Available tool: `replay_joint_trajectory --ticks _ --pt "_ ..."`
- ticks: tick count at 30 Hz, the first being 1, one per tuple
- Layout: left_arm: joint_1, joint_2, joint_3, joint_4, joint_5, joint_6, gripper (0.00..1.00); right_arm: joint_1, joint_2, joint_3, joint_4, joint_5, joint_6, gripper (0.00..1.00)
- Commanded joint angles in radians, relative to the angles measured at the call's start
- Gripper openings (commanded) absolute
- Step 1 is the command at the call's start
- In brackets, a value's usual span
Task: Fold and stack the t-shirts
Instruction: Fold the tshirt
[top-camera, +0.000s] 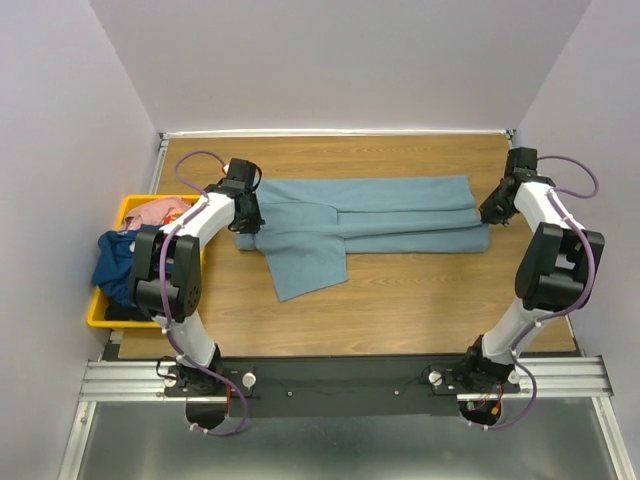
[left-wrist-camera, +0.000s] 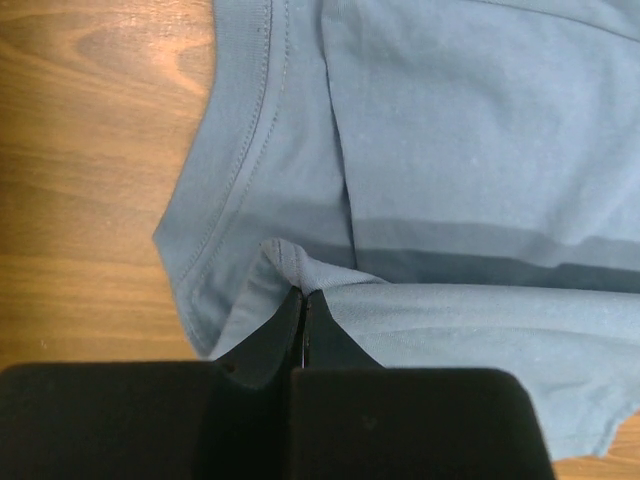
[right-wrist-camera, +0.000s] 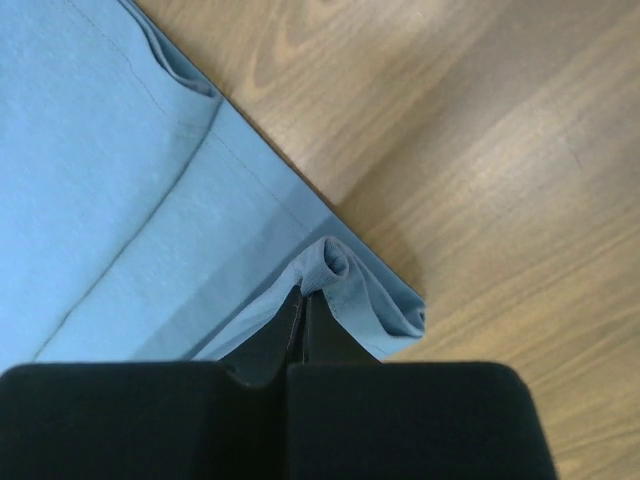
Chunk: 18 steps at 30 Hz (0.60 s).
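The navy shirt (top-camera: 115, 262) is spilling over the left rim of the bin (top-camera: 97, 318), which is sitting at the tabletop's (top-camera: 420, 310) left edge. Beyond the bare near strip, the blue-grey shirt (top-camera: 385, 215) is lying folded lengthwise across the middle, one flap pointing nearward. The left tool (left-wrist-camera: 305, 297) is clamping a pinch of its cloth beside the collar. The right tool (right-wrist-camera: 303, 292) is clamping the hem corner at the opposite end. The pink shirt (top-camera: 160, 211) is lying in the bin's far end.

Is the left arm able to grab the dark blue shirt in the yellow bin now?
Probably not yet: the bin sits close beside it, but the left gripper is shut on the light blue shirt.
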<state>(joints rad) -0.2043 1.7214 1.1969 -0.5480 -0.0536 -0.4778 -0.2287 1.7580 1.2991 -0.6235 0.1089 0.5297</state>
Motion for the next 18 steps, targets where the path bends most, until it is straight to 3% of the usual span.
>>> replay_joint_trajectory --ticks 1,18 --pt "0.02 0.04 0.044 0.02 -0.029 0.031 0.0 -0.004 0.058 0.048 0.031 0.018 -0.017 0.01" --pt "0.028 0.081 0.04 0.071 -0.089 0.01 0.0 -0.004 0.132 0.051 0.08 -0.005 -0.019 0.01"
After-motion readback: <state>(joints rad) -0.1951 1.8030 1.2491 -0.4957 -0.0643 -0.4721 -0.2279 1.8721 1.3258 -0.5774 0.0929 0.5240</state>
